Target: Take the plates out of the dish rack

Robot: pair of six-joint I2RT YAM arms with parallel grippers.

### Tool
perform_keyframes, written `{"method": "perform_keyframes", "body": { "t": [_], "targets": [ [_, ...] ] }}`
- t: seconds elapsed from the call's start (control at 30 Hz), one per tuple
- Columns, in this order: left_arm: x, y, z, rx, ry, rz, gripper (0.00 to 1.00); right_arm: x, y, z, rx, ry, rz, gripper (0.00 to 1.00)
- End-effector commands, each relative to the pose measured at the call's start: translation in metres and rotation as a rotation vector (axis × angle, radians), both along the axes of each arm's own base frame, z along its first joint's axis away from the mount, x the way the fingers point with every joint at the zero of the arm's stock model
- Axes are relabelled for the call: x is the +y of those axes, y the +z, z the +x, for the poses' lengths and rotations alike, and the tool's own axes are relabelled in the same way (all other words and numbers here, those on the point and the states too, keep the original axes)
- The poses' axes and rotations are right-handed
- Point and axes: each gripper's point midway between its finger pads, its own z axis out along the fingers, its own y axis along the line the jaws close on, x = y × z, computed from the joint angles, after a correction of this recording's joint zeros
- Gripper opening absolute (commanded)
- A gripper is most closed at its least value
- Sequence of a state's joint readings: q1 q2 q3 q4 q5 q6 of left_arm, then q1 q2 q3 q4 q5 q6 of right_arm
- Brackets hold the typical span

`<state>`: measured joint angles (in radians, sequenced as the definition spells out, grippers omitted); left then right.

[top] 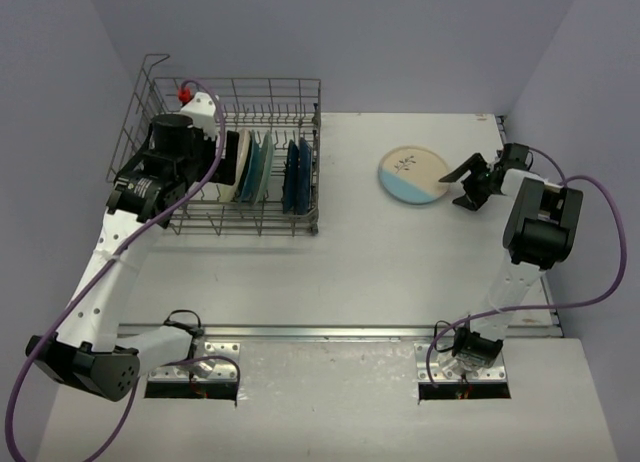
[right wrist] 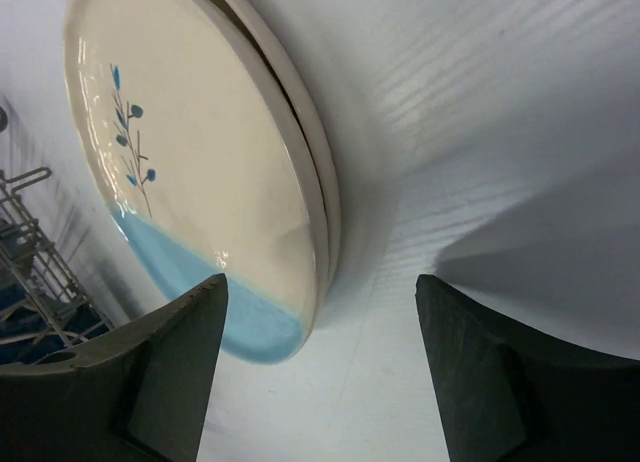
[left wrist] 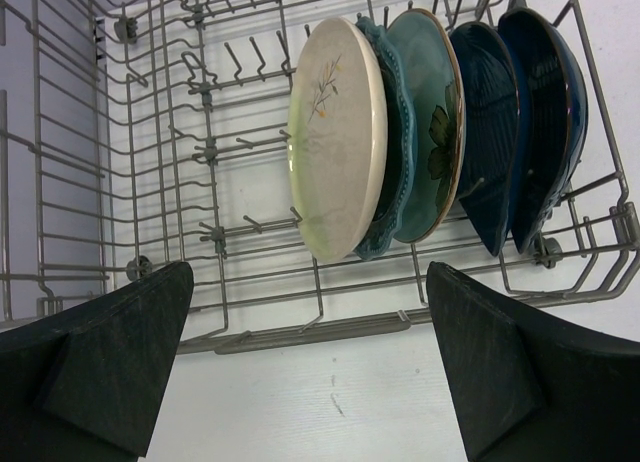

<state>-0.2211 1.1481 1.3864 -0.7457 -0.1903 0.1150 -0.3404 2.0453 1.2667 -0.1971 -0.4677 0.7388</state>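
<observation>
The grey wire dish rack (top: 240, 83) stands at the far left. Several plates stand upright in it: a cream plate (left wrist: 340, 142) in front, a teal scalloped one (left wrist: 393, 132), a teal one with a flower (left wrist: 430, 122) and two dark blue ones (left wrist: 490, 112). My left gripper (left wrist: 305, 367) is open and empty, above the rack's edge and apart from the cream plate. A cream-and-blue twig plate (top: 413, 175) lies flat on the table, with a second rim under it (right wrist: 325, 197). My right gripper (top: 462, 185) is open beside its right edge, one fingertip (right wrist: 190, 322) over the blue part.
The left arm's wrist (top: 170, 142) hangs over the rack's left half. The rack's tall wire sides (left wrist: 60, 162) and upright tines surround the plates. A purple wall closes the back and sides. A metal strip (top: 330, 332) runs along the near table edge.
</observation>
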Motion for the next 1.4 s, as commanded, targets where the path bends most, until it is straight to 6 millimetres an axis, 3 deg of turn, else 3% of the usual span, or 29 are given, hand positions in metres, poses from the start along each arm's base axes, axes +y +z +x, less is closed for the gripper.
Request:
{"method": "perform_keyframes", "body": {
  "t": [0.0, 0.07, 0.23, 0.4, 0.53, 0.6, 0.7, 0.87, 1.17, 1.37],
  "targets": [
    [0.005, 0.011, 0.004, -0.056, 0.029, -0.016, 1.00, -0.009, 0.034, -0.004, -0.026, 0.007, -0.127, 0.76],
    [0.003, 0.003, 0.005, -0.024, 0.035, -0.026, 1.00, -0.013, 0.040, -0.008, -0.045, 0.018, -0.190, 0.77],
    [-0.014, -0.036, 0.017, 0.128, -0.021, -0.055, 1.00, -0.006, 0.099, -0.016, -0.221, 0.102, -0.315, 0.82],
    [-0.018, -0.048, 0.029, 0.177, -0.025, -0.048, 0.90, 0.005, 0.143, -0.039, -0.355, 0.159, -0.373, 0.99],
    [-0.017, -0.055, 0.043, 0.185, -0.018, -0.023, 0.80, 0.014, 0.175, -0.064, -0.476, 0.211, -0.457, 0.99],
    [-0.015, -0.058, 0.050, 0.178, -0.014, -0.010, 0.74, 0.017, 0.177, -0.074, -0.505, 0.229, -0.480, 0.99],
    [-0.013, -0.063, 0.061, 0.167, -0.001, 0.017, 0.65, 0.025, 0.203, -0.092, -0.608, 0.249, -0.533, 0.99],
    [-0.009, -0.074, 0.075, 0.170, 0.016, 0.054, 0.63, 0.034, 0.214, -0.106, -0.646, 0.269, -0.529, 0.99],
    [-0.009, -0.081, 0.096, 0.176, 0.043, 0.061, 0.49, 0.042, 0.218, -0.110, -0.645, 0.274, -0.482, 0.99],
    [-0.013, -0.094, 0.107, 0.198, 0.040, 0.059, 0.48, 0.044, 0.219, -0.112, -0.652, 0.275, -0.471, 0.99]
  ]
}}
